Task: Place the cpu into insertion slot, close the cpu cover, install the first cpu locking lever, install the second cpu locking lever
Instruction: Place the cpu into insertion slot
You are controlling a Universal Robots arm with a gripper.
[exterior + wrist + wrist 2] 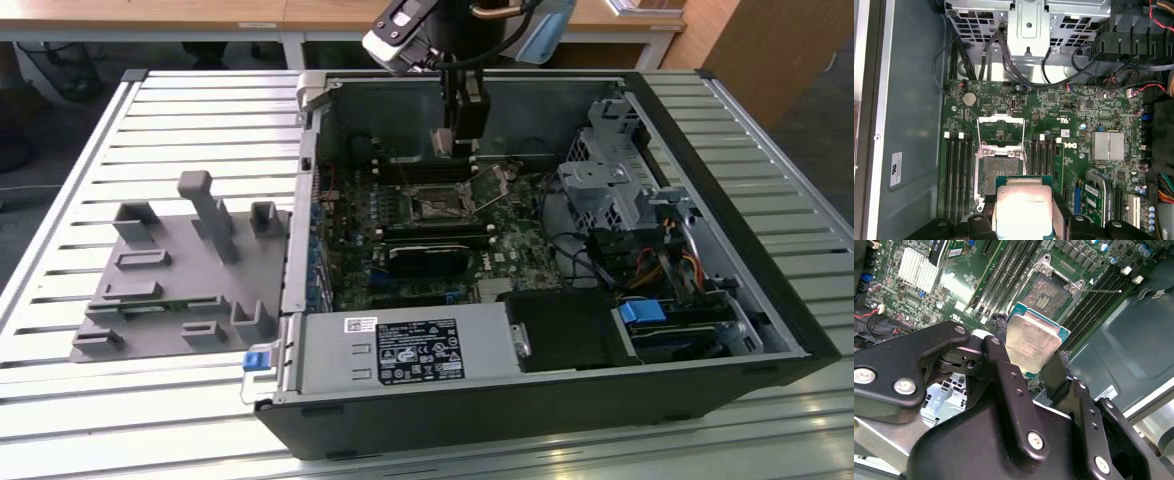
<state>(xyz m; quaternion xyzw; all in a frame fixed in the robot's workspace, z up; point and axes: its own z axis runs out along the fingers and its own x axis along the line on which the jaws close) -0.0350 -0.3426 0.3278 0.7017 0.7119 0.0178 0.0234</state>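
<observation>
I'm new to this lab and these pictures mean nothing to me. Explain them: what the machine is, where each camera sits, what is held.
A robot arm with a claw reaches into an open computer case on a slatted table; a grey plastic fixture lies beside it. The exterior view watches from off the arm. Both wrist views come from cameras riding on the arm, facing the green circuit board. The claw is shut on the cpu, a small silvery chip, near the insertion slot but not in it. The cpu cover lies folded back.
</observation>
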